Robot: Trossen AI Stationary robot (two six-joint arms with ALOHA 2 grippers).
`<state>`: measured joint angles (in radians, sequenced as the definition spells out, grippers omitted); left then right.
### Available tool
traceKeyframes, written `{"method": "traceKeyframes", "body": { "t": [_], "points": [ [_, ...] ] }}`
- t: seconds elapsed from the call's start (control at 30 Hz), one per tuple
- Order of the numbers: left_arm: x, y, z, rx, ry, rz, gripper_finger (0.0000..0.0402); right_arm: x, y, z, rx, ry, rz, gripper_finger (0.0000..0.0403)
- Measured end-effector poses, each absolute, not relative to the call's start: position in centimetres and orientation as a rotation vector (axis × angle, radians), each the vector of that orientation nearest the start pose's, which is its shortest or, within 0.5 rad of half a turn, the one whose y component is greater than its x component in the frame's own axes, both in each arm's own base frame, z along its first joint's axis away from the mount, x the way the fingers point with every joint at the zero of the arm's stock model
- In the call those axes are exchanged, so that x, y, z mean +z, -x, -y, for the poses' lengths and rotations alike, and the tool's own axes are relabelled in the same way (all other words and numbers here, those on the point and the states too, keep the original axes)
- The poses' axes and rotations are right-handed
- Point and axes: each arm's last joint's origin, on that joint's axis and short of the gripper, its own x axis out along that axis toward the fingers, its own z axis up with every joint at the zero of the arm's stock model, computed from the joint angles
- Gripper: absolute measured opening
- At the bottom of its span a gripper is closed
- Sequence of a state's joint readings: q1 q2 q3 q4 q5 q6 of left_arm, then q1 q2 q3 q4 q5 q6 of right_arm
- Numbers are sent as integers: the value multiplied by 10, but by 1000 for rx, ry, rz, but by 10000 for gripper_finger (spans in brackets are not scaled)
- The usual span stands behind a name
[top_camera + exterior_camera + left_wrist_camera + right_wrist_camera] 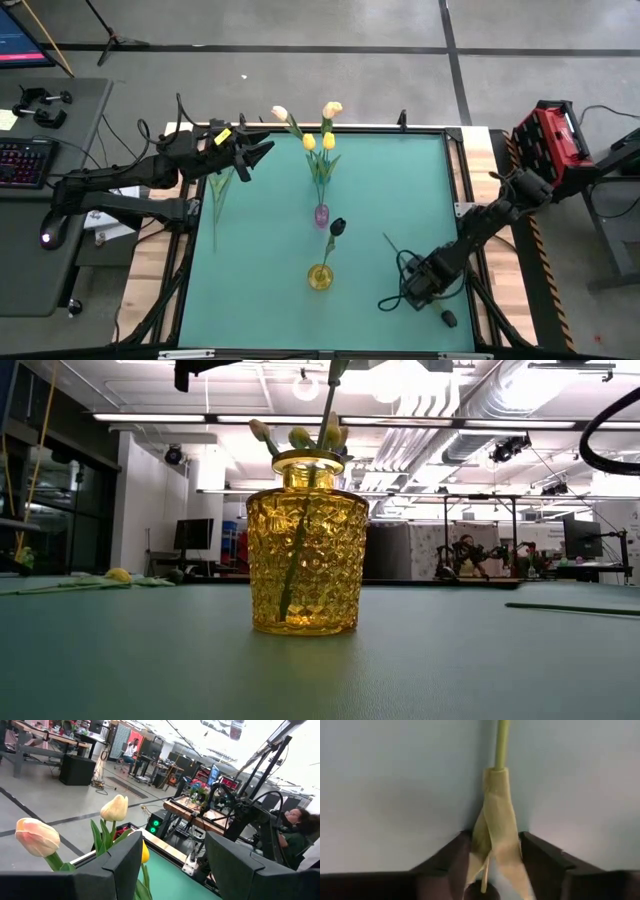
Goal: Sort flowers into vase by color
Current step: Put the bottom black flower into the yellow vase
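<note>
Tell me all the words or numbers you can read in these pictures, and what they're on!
None can be read.
Yellow tag on the left arm: too small to read.
Computer screen beside the table: text too blurred.
Keyboard keys: too small.
Red case beside the table: no label readable.
Yellow vase and purple vase: no writing shows.

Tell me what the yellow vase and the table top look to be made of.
The yellow vase looks like pressed glass, or possibly clear plastic: see-through amber, with a glossy diamond-cut pattern and a stem showing through the wall. The table top looks like a matte green mat, maybe rubber or felt: flat, even colour, with no glare.
</note>
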<state>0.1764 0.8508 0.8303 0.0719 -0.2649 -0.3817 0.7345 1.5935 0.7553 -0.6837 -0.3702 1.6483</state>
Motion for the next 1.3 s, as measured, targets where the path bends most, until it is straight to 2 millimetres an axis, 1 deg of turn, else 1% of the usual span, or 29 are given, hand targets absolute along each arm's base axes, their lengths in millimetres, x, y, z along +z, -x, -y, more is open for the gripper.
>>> {"method": "traceKeyframes", "body": {
  "t": [0.07,0.1,0.13,0.17,0.2,0.27,0.33,0.43,0.5,0.57,0.63,0.8,0.87,0.97,1.03,1.1,1.23,1.3],
  "points": [
    [362,-183,-40,426,378,135,202,133,-170,-168,-566,-856,-1789,108],
    [362,-183,-40,426,378,135,202,135,-170,-168,-559,-828,-1790,77],
    [362,-183,-40,426,378,135,202,138,-171,-168,-552,-791,-1786,44],
    [362,-183,-40,426,378,135,202,144,-171,-168,-542,-752,-1793,23],
    [362,-183,-40,426,378,135,202,150,-172,-168,-522,-713,-1798,14],
    [362,-183,-40,426,378,135,202,167,-173,-169,-490,-649,-1817,18],
    [362,-183,-40,426,378,135,202,185,-173,-165,-509,-571,-1840,12],
    [362,-183,-40,426,378,136,202,223,-177,-157,-540,-501,-1777,5],
    [362,-183,-40,426,378,136,202,247,-177,-146,-623,-459,-1723,5],
    [362,-183,-40,426,378,137,202,272,-177,-134,-707,-437,-1613,3],
    [363,-183,-40,424,378,146,202,296,-178,-122,-743,-455,-1441,3],
    [369,-183,-40,402,381,205,202,348,-181,-92,-774,-500,-937,1],
    [374,-183,-39,355,380,249,202,365,-181,-81,-782,-470,-759,1],
    [383,-183,-37,263,372,338,202,390,-186,-69,-745,-424,-524,1],
    [387,-187,-35,204,364,365,202,405,-194,-62,-685,-404,-411,1],
    [392,-196,-32,171,344,351,202,420,-207,-57,-579,-370,-341,0],
    [400,-224,-17,78,248,280,202,445,-237,-54,-288,-269,-182,0],
    [403,-240,-9,35,187,229,202,451,-250,-53,-160,-220,-109,0]
  ]
}}
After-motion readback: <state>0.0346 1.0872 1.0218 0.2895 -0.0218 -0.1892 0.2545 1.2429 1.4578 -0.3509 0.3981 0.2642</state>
